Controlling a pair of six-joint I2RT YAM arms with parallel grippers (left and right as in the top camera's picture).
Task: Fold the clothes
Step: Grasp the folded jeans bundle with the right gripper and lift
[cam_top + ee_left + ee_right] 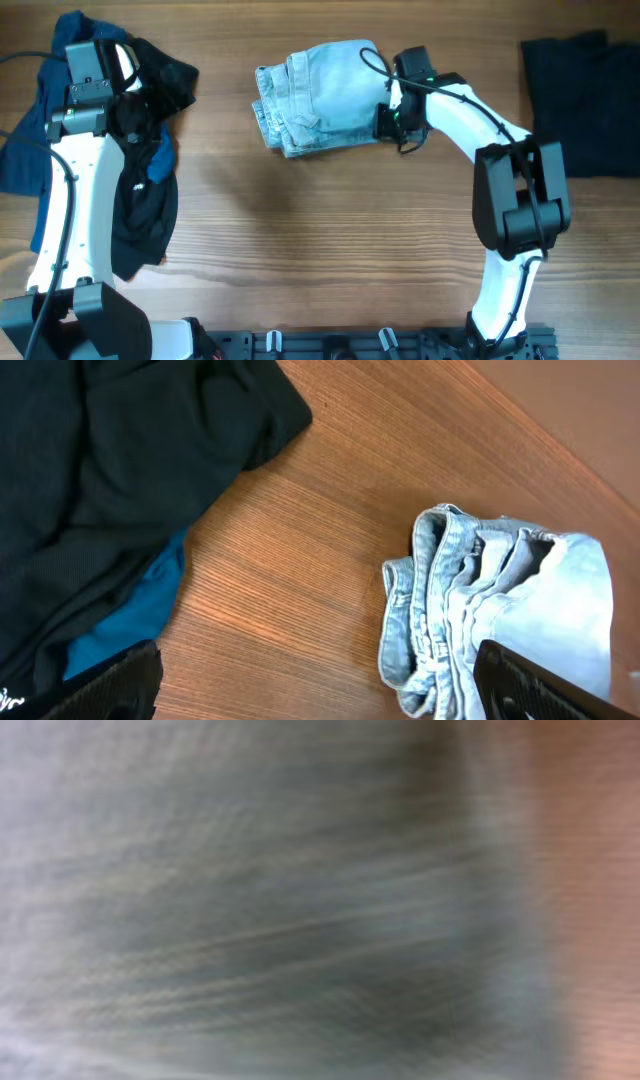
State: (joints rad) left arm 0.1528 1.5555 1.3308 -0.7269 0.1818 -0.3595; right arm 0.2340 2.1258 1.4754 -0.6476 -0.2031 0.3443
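Note:
The pale-blue denim shorts lie folded in a bundle at the table's top middle; they also show in the left wrist view. My right gripper is pressed against their right edge. The right wrist view is filled with blurred denim, which hides the fingers. My left gripper hovers over the black garment at the left, with its fingers wide open and empty. A royal-blue garment lies under the black one, and a blue strip of it shows in the left wrist view.
A dark folded garment lies at the far right of the wooden table. Bare wood lies between the left pile and the shorts.

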